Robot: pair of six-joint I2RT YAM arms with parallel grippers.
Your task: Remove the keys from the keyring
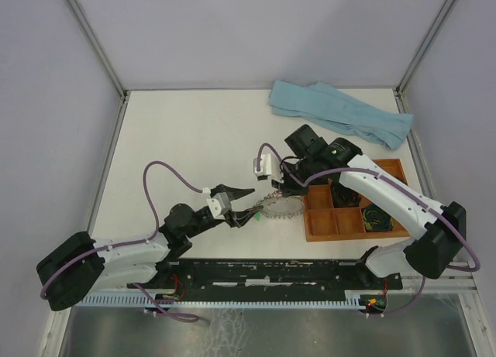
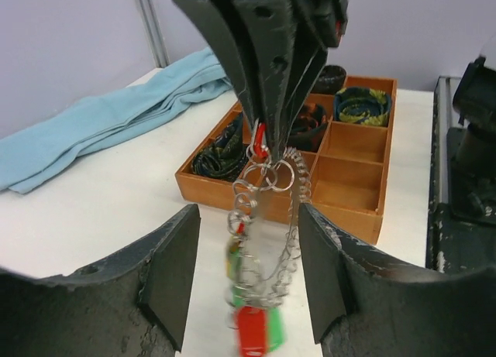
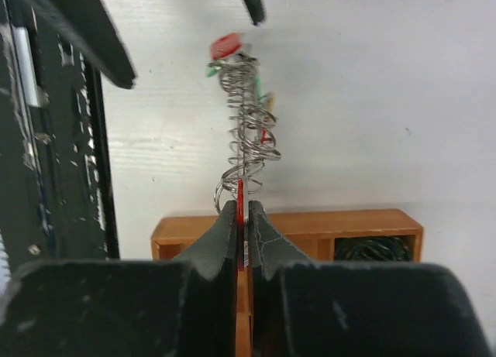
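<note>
The silvery keyring (image 1: 280, 206), fringed with small wire loops, hangs stretched between my two grippers just left of the tray. My right gripper (image 3: 242, 210) is shut on a thin red key (image 3: 239, 194) at the ring's far edge. In the left wrist view that gripper (image 2: 267, 132) comes down from above, pinching the red key (image 2: 260, 140). My left gripper (image 2: 248, 272) is open, its pads on either side of the keyring (image 2: 271, 217) without touching it. A red key tag (image 2: 252, 330) and a green one (image 2: 273, 326) dangle blurred between them.
A wooden compartment tray (image 1: 318, 225) sits right of the ring, with dark coiled bundles (image 1: 377, 217) in some cells. A light blue towel (image 1: 341, 113) lies at the back right. The arms' base rail (image 1: 271, 272) runs along the near edge.
</note>
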